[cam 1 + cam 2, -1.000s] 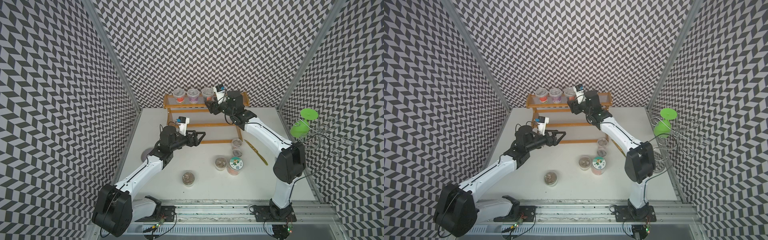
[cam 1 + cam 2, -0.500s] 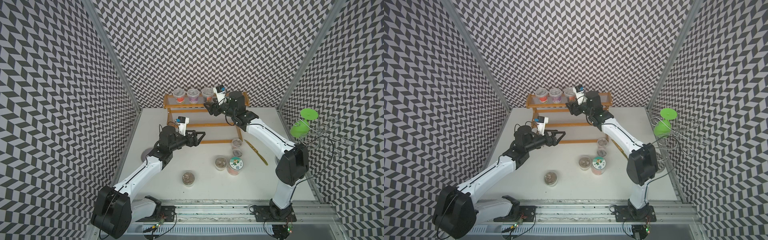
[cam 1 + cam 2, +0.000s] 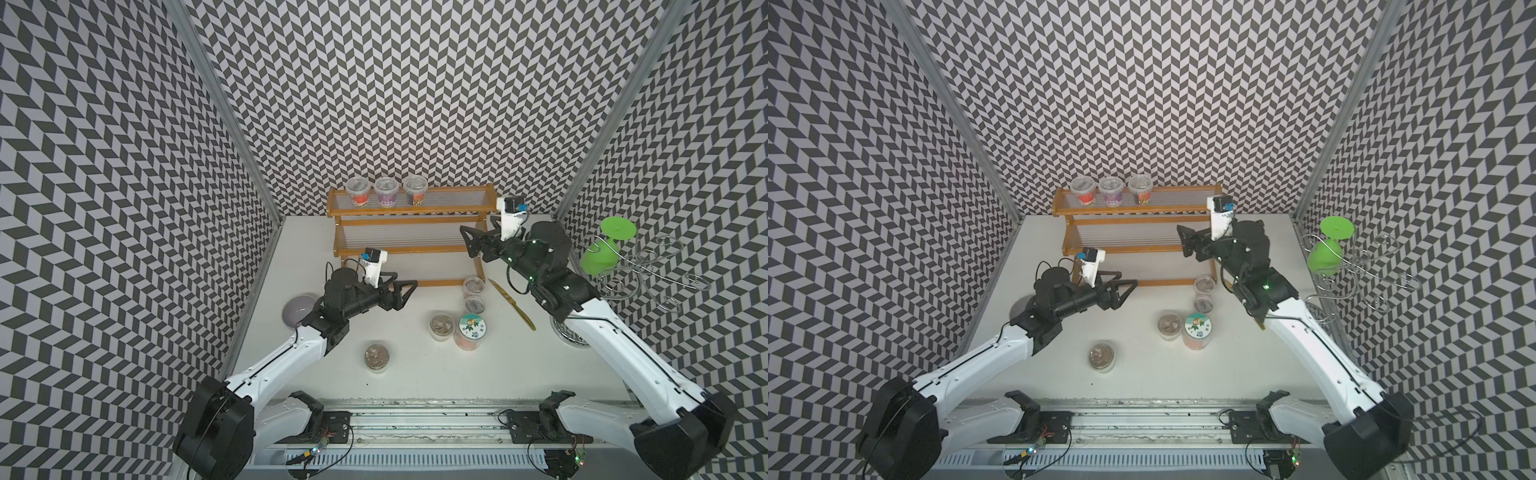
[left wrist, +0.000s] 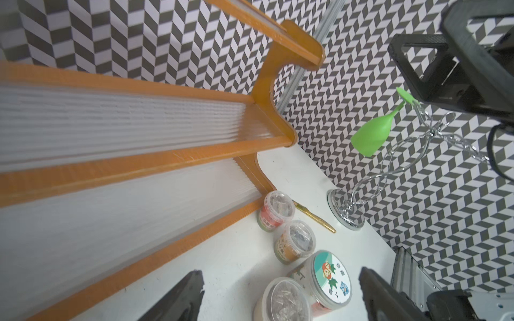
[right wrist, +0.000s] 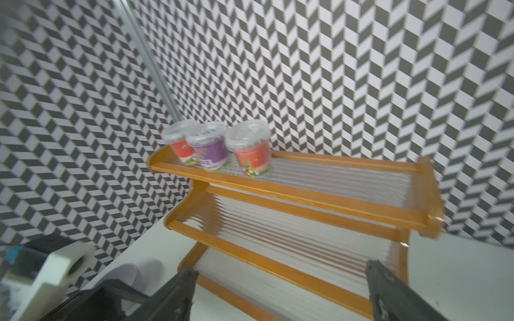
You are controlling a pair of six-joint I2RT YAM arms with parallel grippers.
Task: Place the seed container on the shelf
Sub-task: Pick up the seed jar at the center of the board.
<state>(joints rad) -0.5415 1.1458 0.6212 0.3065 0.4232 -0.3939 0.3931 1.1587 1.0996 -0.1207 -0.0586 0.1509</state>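
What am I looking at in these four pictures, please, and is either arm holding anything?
These are two white-and-black robot arms at a table, each ending in a two-fingered gripper. Two pictures look down from one overhead camera pair; the other two come from cameras on the arms' wrists. At the back stands the shelf, with three seed containers on its top tier. Five more containers sit on the table, plus a gold knife, a grey bowl and a green goblet on a wire stand. The left gripper and right gripper are open and empty.
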